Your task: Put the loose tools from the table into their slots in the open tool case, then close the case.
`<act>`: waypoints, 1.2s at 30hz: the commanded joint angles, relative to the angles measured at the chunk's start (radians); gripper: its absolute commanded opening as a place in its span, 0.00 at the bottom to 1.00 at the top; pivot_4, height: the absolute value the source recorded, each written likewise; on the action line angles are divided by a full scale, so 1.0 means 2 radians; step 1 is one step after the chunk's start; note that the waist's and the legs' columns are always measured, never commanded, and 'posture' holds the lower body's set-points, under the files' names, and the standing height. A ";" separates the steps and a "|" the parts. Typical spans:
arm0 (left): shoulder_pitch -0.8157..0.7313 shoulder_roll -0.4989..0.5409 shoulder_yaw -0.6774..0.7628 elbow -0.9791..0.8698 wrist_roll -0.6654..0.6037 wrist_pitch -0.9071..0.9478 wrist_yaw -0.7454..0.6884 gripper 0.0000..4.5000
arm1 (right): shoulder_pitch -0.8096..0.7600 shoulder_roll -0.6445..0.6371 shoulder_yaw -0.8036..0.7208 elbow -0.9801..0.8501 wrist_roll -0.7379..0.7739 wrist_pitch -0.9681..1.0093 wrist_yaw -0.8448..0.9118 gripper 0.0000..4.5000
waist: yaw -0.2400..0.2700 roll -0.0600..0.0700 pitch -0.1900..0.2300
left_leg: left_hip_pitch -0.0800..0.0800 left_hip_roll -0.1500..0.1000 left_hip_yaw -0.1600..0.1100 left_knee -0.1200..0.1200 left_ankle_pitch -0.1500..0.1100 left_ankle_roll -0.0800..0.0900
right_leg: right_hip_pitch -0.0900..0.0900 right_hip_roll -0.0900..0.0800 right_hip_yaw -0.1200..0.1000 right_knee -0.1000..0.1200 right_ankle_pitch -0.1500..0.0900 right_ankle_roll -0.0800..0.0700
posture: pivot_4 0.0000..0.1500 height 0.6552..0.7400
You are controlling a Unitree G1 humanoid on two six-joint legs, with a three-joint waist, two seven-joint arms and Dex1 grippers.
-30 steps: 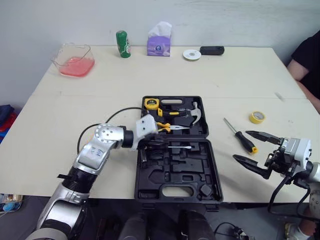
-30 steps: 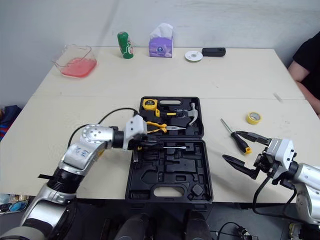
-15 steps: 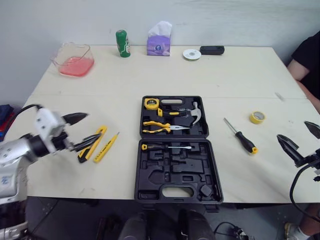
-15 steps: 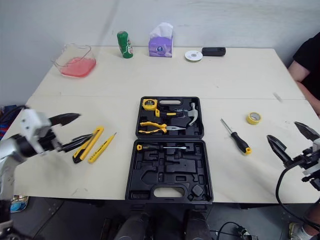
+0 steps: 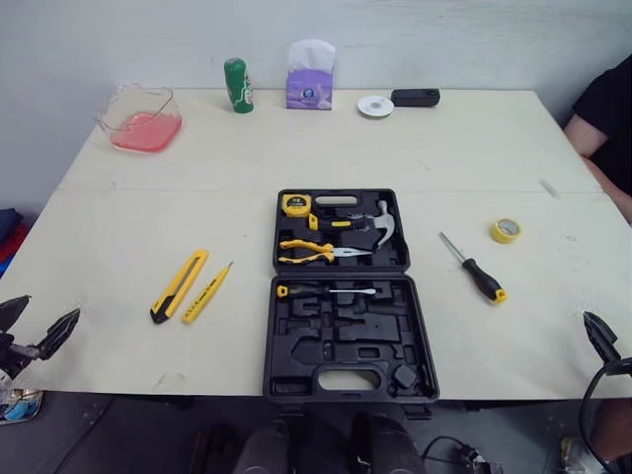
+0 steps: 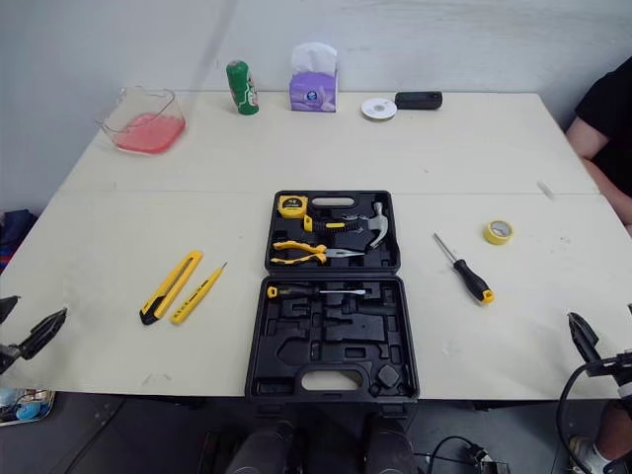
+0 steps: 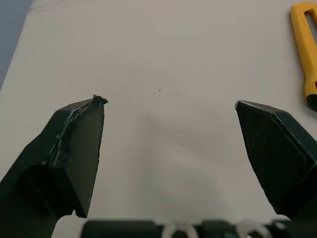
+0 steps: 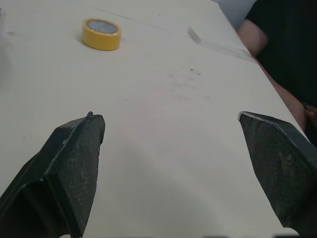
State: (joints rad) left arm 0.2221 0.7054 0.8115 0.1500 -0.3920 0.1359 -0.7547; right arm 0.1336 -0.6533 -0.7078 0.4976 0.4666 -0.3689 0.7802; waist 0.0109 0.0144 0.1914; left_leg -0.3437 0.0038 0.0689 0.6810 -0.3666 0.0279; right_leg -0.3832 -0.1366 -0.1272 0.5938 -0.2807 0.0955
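The open tool case (image 5: 346,296) lies centre frame on the table (image 5: 474,148). The left pincer (image 7: 168,101), fingers spread and empty, hangs at the lower left corner, well apart from the yellow knife (image 5: 180,285). The right pincer (image 8: 168,116), likewise spread, sits at the lower right edge, below the screwdriver (image 5: 474,270) and tape roll (image 5: 506,230).

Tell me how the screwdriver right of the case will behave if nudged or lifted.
The screwdriver looks rigid: thin metal shaft, thick handle. Lying flat on the table, its rounded handle would probably roll if nudged. Likely handle-heavy.
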 commanded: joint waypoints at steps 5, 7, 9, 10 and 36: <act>0.002 -0.003 0.004 -0.063 -0.025 0.004 0.017 0.99 | -0.008 -0.010 -0.009 -0.043 0.012 0.018 -0.024 1.00 | -0.004 0.000 0.000 | -0.001 0.000 0.000 0.000 0.000 -0.001 | -0.001 0.000 0.000 0.000 0.000 0.000 | 1.00 1.00; 0.000 -0.001 -0.003 -0.083 -0.031 0.011 0.015 0.99 | -0.008 -0.006 -0.005 -0.077 0.016 0.035 -0.036 1.00 | -0.006 0.000 0.000 | -0.001 0.000 0.000 0.000 0.000 0.000 | -0.002 0.000 0.000 0.000 0.000 0.000 | 1.00 1.00; -0.004 0.001 -0.007 -0.104 -0.039 0.020 0.017 0.99 | -0.008 -0.002 -0.004 -0.118 0.027 0.062 -0.048 1.00 | -0.007 0.000 0.000 | -0.004 0.000 0.001 0.000 0.000 0.000 | -0.004 0.000 0.000 0.001 0.000 0.000 | 1.00 1.00; -0.007 0.002 -0.012 -0.122 -0.050 0.033 0.017 0.99 | -0.005 -0.005 0.001 -0.140 0.027 0.078 -0.048 1.00 | -0.007 0.000 0.000 | -0.004 0.000 0.001 0.000 0.002 0.002 | -0.005 0.000 0.001 0.001 0.000 0.000 | 1.00 1.00; -0.236 0.071 -0.331 -0.342 -0.169 0.202 -0.092 0.99 | -0.073 -0.184 0.175 -0.354 0.094 0.578 -0.015 1.00 | -0.001 0.000 0.000 | -0.005 -0.001 0.002 0.001 0.004 0.002 | -0.005 0.003 0.001 0.004 0.000 0.000 | 1.00 1.00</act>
State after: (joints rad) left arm -0.2329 0.8522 0.1576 -0.5061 -0.7201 0.5366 -0.9328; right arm 0.0063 -1.0056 -0.3573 -0.2197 0.6749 0.7830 0.7376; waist 0.0092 0.0140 0.1915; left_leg -0.3542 0.0028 0.0720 0.6828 -0.3586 0.0321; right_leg -0.3933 -0.1308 -0.1262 0.6008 -0.2806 0.0956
